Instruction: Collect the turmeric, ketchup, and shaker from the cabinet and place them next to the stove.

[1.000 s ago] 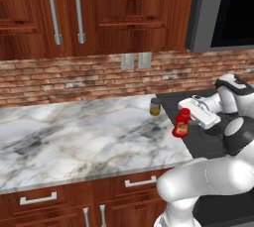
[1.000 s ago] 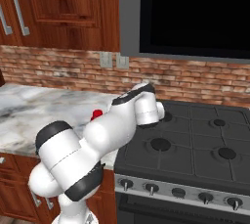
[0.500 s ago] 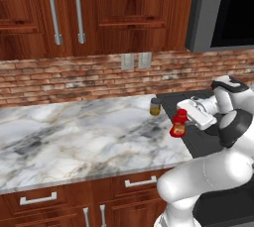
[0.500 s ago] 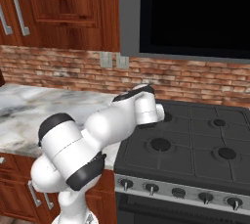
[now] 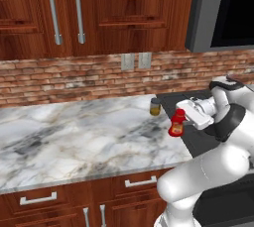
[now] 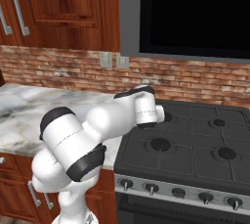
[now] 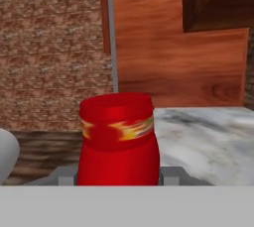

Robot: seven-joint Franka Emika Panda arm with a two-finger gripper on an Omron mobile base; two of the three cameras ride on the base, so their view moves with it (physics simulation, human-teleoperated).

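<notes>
The stove (image 6: 195,149) is the landmark: black cooktop, with the marble counter (image 5: 74,132) running off its left edge. At that edge, toward the back wall, the turmeric (image 5: 155,107) already stands on the counter just beside the stove. The gripper (image 5: 181,120) hangs in front of the turmeric, over the seam between counter and stove, with the ketchup (image 5: 176,124) clamped between its fingers. The jaws stand partly closed against the bottle's sides, and the hand view looks straight along the ketchup (image 7: 118,141) toward the cabinet (image 7: 173,37).

This looks like the second delivery: ketchup being brought down for placing. Next, I judge, the bottle must be lowered until it rests upright on the counter, clear of the turmeric, then released.

Against a second ago, the ketchup sits slightly nearer the turmeric and the arm's elbow has swung; the grip looks unchanged.
</notes>
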